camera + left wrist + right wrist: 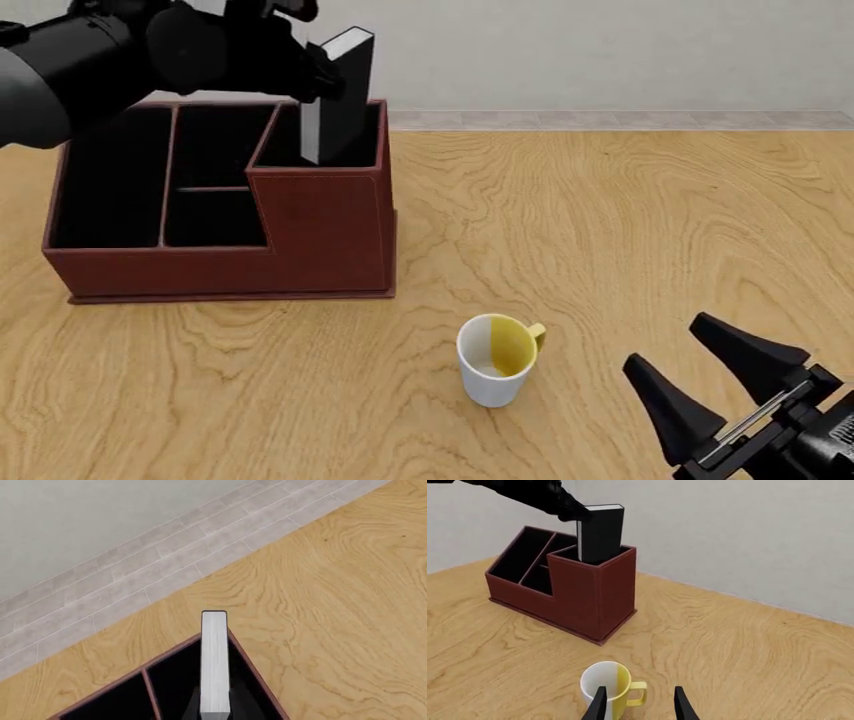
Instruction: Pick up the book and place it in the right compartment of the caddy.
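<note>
We hold the book (334, 100) upright in our left gripper (310, 75), clenched on its upper part, so it slides straight into the right compartment (310, 152) of the caddy (227, 262), its lower end already inside. Our right gripper (727, 385) waits spread and empty near the mug (497, 358).

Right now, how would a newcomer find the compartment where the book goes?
Find the large reddish-brown rectangular caddy on the wooden table. At its right end rises a taller block; its square black-lined opening is the one. Only it has raised walls, and the small black hardcover book stands upright in it.
</note>
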`<action>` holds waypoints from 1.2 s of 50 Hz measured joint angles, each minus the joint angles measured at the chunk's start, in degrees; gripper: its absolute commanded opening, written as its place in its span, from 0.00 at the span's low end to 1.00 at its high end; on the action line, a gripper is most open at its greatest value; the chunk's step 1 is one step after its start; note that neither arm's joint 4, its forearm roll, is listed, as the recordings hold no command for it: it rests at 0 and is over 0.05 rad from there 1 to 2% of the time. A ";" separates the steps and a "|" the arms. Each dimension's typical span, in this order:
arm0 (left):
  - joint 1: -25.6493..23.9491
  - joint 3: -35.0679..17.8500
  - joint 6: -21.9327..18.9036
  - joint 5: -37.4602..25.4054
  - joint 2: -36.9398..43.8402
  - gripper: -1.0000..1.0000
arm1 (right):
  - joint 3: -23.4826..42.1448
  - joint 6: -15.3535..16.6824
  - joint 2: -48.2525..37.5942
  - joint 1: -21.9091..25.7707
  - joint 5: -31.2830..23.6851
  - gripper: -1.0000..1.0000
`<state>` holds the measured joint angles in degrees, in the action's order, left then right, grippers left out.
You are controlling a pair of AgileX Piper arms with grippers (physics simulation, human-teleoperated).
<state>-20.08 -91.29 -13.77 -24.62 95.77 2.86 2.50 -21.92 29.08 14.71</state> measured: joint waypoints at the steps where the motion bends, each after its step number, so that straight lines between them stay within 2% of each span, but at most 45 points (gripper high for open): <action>1: -0.01 0.15 0.03 0.14 0.02 0.00 | 0.00 0.01 0.00 0.00 -0.01 1.00; 60: 1.18 8.75 1.33 9.94 4.49 0.00 | -0.11 0.05 -1.12 0.32 1.18 1.00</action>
<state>-18.91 -82.55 -12.44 -14.69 100.26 2.75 2.55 -23.04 29.40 15.89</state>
